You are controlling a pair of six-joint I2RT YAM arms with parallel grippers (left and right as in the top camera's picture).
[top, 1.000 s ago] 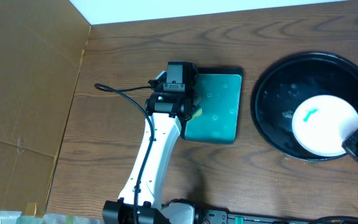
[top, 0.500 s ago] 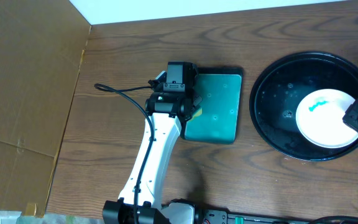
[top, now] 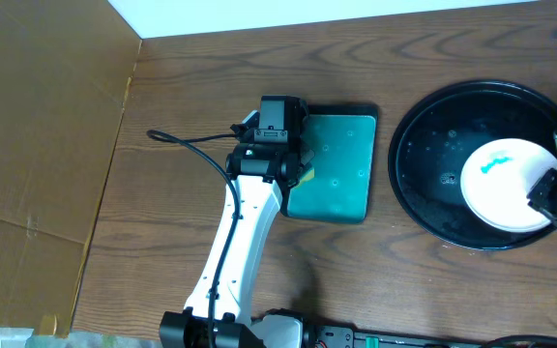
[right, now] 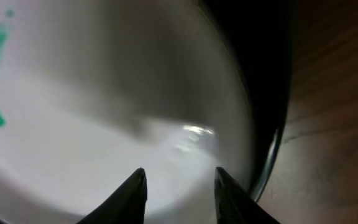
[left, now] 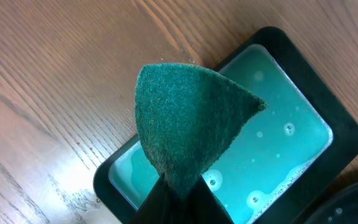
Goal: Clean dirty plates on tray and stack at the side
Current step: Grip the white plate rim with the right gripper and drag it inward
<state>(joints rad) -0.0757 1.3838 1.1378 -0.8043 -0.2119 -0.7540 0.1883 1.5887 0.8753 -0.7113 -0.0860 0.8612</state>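
You have no text, label, brand, number or sign to read in any of the views. The turquoise mark on the plate [top: 499, 188] is a shapeless smear, not lettering.

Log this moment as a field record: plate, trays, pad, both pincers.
plate: white, turquoise smear, lying in the black tray near its rim
teal tray: beside the black tray, bubbly liquid inside
left pincer: shut on green scouring pad, over the teal tray's edge
right pincer: open, at the plate's edge
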